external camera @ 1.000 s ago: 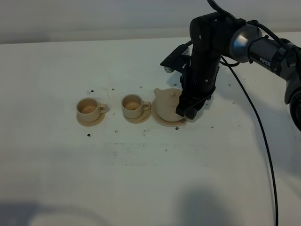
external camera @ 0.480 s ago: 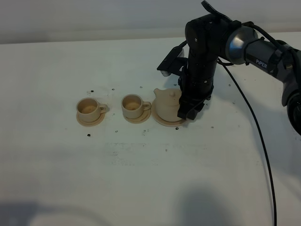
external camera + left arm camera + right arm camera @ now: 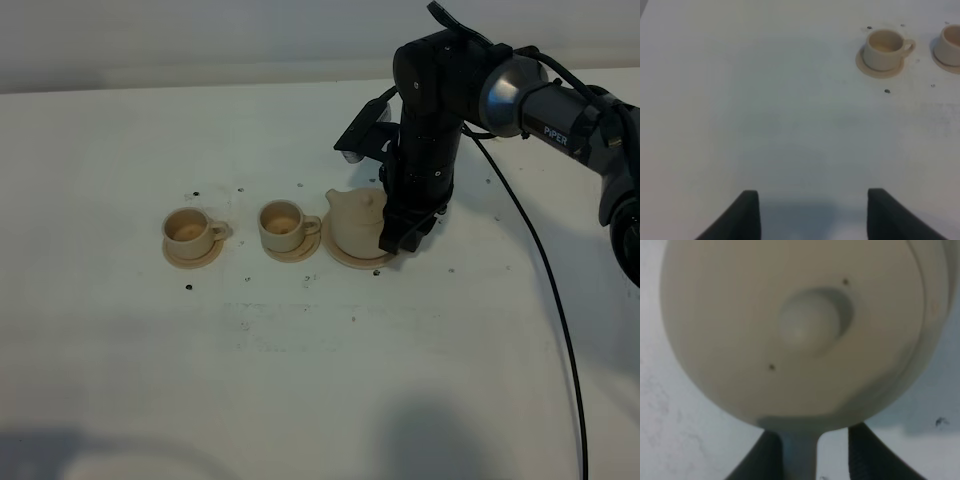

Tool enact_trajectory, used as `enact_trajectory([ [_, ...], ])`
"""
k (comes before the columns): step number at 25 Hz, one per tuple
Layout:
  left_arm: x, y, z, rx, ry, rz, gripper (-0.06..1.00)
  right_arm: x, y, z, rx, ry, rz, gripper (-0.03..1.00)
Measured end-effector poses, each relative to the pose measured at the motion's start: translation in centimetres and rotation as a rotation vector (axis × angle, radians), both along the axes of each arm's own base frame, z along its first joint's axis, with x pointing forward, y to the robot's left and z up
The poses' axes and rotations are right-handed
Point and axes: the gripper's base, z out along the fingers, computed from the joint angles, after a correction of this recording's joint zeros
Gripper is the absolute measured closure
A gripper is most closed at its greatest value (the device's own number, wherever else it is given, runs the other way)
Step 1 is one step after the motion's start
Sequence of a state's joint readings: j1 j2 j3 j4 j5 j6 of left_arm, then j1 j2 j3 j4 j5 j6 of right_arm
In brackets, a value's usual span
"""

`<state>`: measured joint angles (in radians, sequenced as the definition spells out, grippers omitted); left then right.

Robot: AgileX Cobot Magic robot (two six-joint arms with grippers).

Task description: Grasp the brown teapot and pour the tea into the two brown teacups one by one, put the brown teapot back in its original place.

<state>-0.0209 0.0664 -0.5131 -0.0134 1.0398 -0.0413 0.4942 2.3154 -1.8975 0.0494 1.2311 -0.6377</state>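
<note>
The brown teapot (image 3: 352,228) stands upright on its wide saucer (image 3: 350,261), spout toward the cups. My right gripper (image 3: 397,238) reaches down at the pot's right side. In the right wrist view the teapot lid (image 3: 800,325) fills the frame, and my two fingers straddle the loop handle (image 3: 800,455). One finger is against it and a gap shows on the other side. The two brown teacups (image 3: 187,230) (image 3: 281,224) sit on small saucers left of the pot. My left gripper (image 3: 812,215) is open and empty over bare table, well short of the cups (image 3: 883,47).
The cups' saucers (image 3: 196,256) (image 3: 302,250) lie close together in a row with the teapot saucer. The right arm's cable (image 3: 545,260) trails across the table on the right. Small dark specks dot the white table (image 3: 300,380).
The right arm has barely moved over the last second, staying at the teapot's handle. The teapot has stayed on its saucer. The cups have not moved.
</note>
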Motion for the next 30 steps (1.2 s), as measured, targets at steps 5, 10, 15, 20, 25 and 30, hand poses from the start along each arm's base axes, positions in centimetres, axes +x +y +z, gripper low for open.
enact_trajectory([
  [5, 0.0, 0.0, 0.0, 0.0, 0.0, 0.0, 0.47, 0.1, -0.1, 0.0, -0.015, -0.009, 0.028, 0.65],
  [10, 0.0, 0.0, 0.0, 0.0, 0.0, 0.0, 0.47, 0.1, -0.2, 0.0, -0.024, -0.016, 0.066, 0.61],
  [15, 0.0, 0.0, 0.0, 0.0, 0.0, 0.0, 0.47, 0.2, -0.3, 0.0, -0.034, -0.022, 0.095, 0.54],
  [20, 0.0, 0.0, 0.0, 0.0, 0.0, 0.0, 0.47, 0.2, -0.3, 0.0, -0.034, -0.023, 0.128, 0.51],
  [25, 0.0, 0.0, 0.0, 0.0, 0.0, 0.0, 0.47, 0.5, 0.0, 0.7, -0.023, -0.047, 0.13, 0.5],
  [30, 0.0, 0.0, 0.0, -0.001, 0.0, 0.001, 0.47, 0.5, 0.8, 1.5, -0.024, -0.079, 0.155, 0.5],
])
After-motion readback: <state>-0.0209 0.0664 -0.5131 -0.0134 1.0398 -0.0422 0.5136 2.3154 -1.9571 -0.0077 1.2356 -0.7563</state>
